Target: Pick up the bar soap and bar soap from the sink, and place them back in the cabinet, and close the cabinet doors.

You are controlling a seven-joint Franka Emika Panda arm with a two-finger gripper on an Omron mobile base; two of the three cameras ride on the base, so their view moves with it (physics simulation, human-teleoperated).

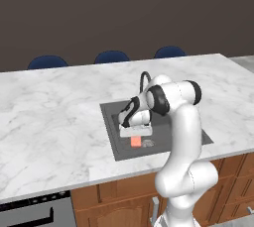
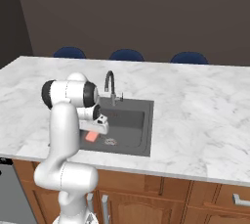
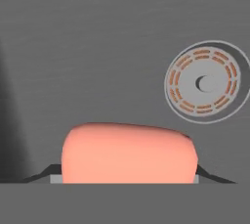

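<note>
The end effector (image 1: 135, 133) is lowered into the sink (image 1: 111, 122), which is set into the white marble surface (image 1: 49, 122) near its front edge. A bar soap (image 3: 129, 153) is seen in the hand view directly between the two finger tips, whose dark ends show just beside its left and right sides at the bottom of the picture. The fingers are spread about as wide as the bar, and they are pressing on it. In the left base view the pink bar (image 1: 136, 141) hangs between the fingers above the sink floor near the front wall, just below the end effector, with the round grey drain strainer (image 1: 148, 143) just beside it on the right. In the hand view the strainer (image 3: 206, 82) lies apart from the bar, toward the upper right. The dark arched faucet (image 2: 110, 85) stands at the back edge of the sink. Three blue chairs (image 1: 111, 56) are lined up beyond the far edge of the surface, and wooden drawers (image 2: 229, 198) are fitted below its front edge.
</note>
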